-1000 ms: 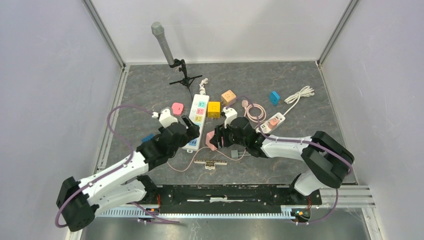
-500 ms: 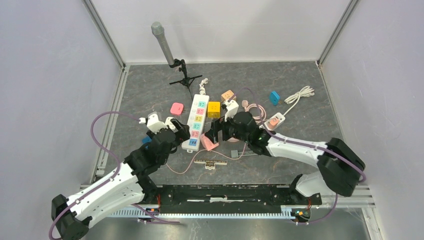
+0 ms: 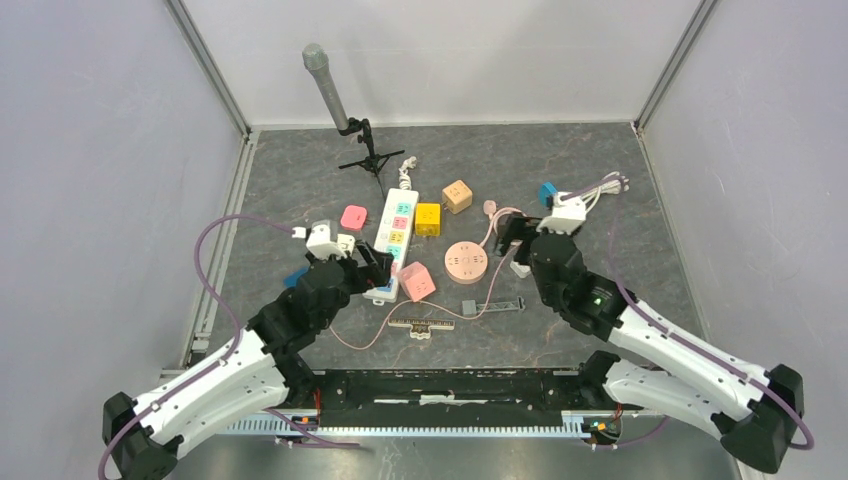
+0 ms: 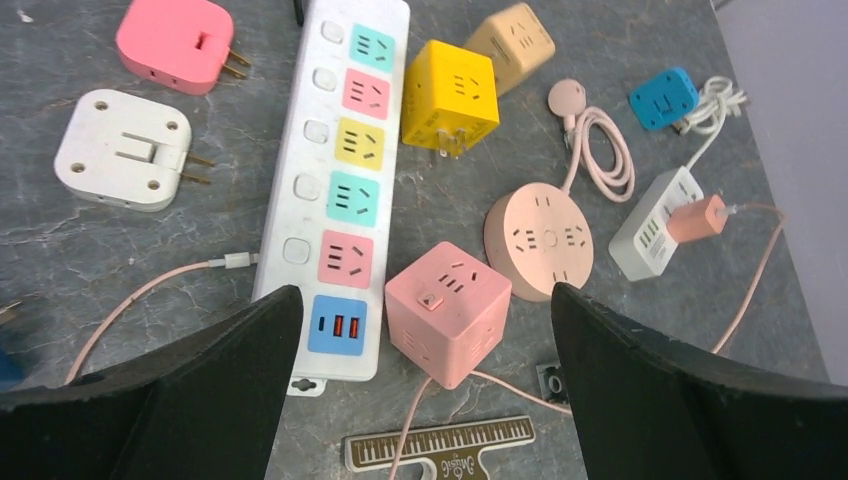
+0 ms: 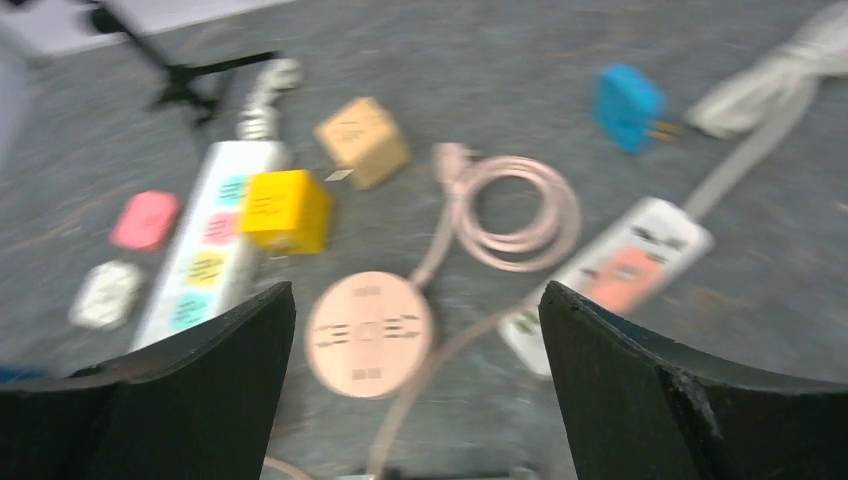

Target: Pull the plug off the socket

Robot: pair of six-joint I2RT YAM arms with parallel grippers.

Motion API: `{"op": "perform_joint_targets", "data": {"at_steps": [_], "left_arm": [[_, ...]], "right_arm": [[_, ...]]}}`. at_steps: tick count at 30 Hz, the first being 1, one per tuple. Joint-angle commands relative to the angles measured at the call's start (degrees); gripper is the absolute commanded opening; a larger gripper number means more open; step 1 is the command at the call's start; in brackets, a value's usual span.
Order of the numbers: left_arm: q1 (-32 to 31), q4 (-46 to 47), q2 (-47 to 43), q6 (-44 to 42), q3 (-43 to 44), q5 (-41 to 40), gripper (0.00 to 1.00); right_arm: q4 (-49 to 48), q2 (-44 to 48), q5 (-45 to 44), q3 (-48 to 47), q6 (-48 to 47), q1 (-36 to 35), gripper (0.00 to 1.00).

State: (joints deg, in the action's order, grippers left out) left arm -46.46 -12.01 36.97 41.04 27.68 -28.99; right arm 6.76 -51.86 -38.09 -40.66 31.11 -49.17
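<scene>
Pink cube [image 4: 447, 310], unplugged, beside power strip [image 4: 335, 190]

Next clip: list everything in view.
power strip: 1, white, coloured sockets, centre-left
pink cube, yellow cube, tan cube: 3, right of strip
round socket: 1, pink, centre
pink adapter, white adapter: 2, left of strip
blue adapter: 1, blue, right
small strip: 1, white, orange plug inserted, right
pink coil, white bundle: 2 cables, right
microphone: 1, grey, back
ruler: 1, tan, front
grey bar: 1, grey, front
left gripper, right gripper: 2, black, open

Two white arms [image 3: 215, 375], black joints [image 3: 320, 290]; looped purple cables [image 3: 199, 252]; broad black tool fingers [image 4: 180, 400]
</scene>
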Motion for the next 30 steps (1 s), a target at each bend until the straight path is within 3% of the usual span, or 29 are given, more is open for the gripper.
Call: {"op": "perform_joint_targets", "data": {"at_steps": [1, 5, 18, 26, 30], "left_arm": [[0.23, 4.27, 2.86, -3.64, 2.08, 5.46, 1.00], [0.23, 3.90, 6.49, -4.33, 4.75, 6.49, 1.00], [0.23, 6.99, 21.21, -6.53, 12.31, 13.06, 1.00], [0.23, 10.12, 32.35, -7.22, 16.70, 18.42, 1.00], [0.23, 11.75, 39.72, -6.46, 20.27, 21.98, 1.00]], "right_arm": [[16.28, 3.59, -15.98, 3.27, 6.76, 4.31, 0.95], [17.83, 4.61, -13.35, 4.46, 6.49, 9.88, 0.95], [8.08, -4.33, 6.42, 4.26, 0.21, 24.45, 0.95], [3.18, -5.75, 10.62, 7.18, -1.82, 27.90, 0.80], [0.13, -7.06, 12.59, 8.58, -2.67, 28.75, 0.77]]}}
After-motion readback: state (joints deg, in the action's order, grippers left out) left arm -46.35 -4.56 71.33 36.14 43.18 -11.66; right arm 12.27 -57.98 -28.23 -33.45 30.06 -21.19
